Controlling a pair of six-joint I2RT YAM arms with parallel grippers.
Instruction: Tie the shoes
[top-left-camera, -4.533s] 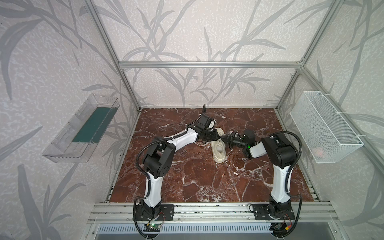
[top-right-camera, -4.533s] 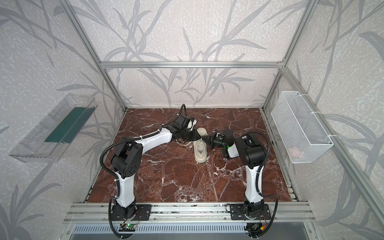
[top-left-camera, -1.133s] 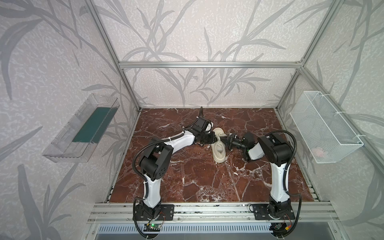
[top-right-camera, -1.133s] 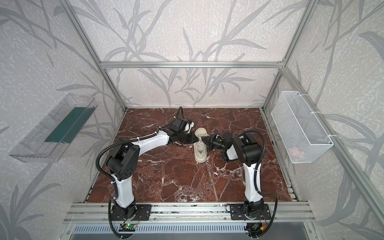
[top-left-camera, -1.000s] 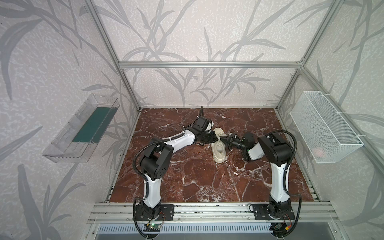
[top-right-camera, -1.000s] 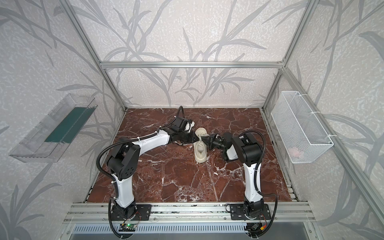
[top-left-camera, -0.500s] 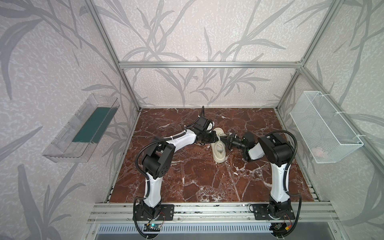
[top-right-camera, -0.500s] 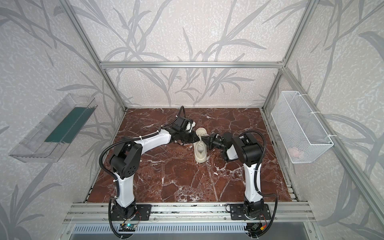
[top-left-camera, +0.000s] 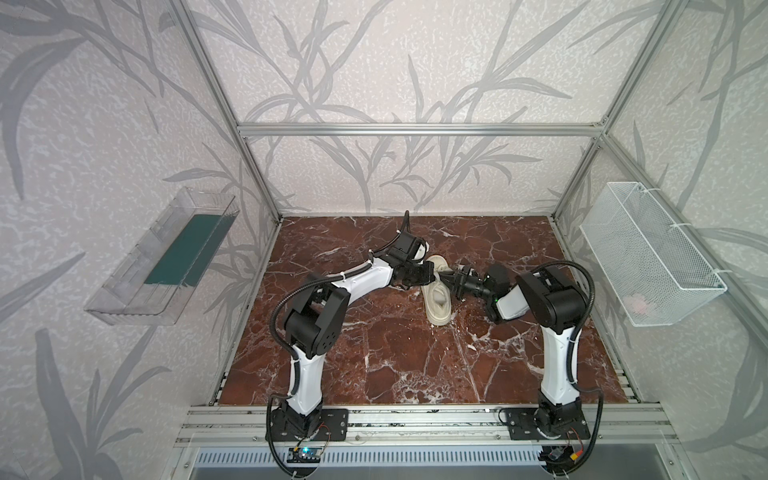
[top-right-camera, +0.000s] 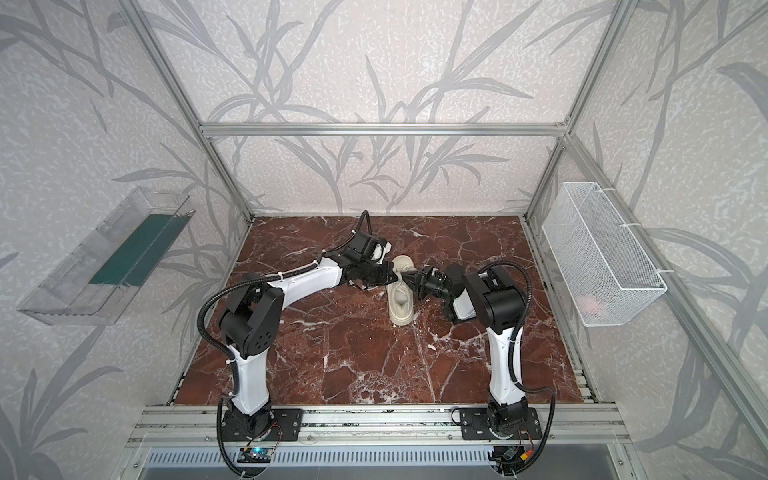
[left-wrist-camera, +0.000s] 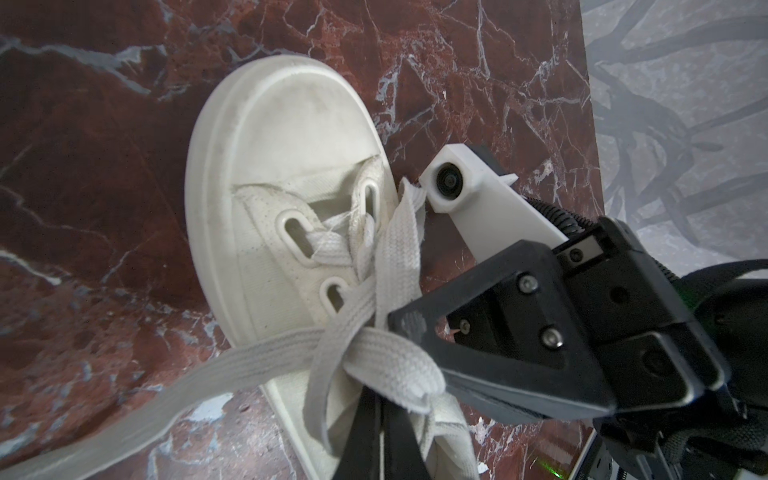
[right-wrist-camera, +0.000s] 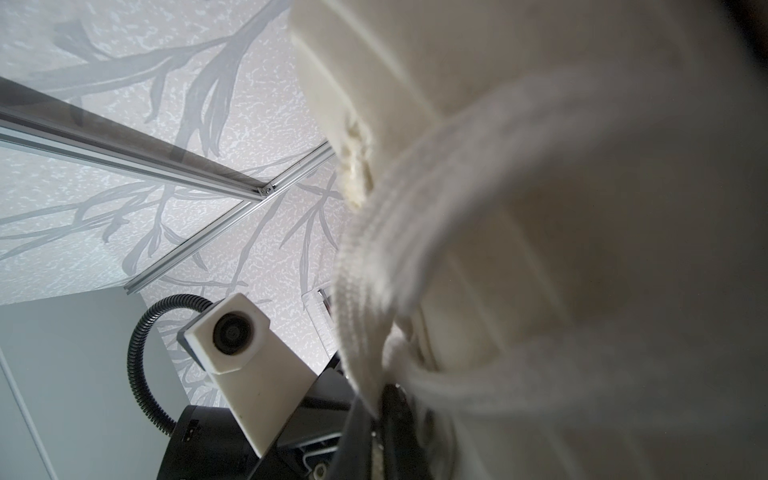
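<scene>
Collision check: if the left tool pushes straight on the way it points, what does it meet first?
The shoe: the left tool is at its laces; the right tool sits just beyond, depth unclear.

You have a red-brown marble-patterned desk (top-left-camera: 395, 365) with white veins as the working surface. On the wall to your left hangs a clear plastic tray (top-left-camera: 124, 309), tilted, with a dark green liner (top-left-camera: 183, 253) lying in it. On the wall to your right hangs a white wire-mesh basket (top-left-camera: 648, 249) with something small and pinkish (top-left-camera: 638, 304) in its near end. Silver aluminium frame bars (top-left-camera: 415, 129) edge the enclosure, against pale wallpaper (top-left-camera: 374, 62) with a grey leaf print.
</scene>
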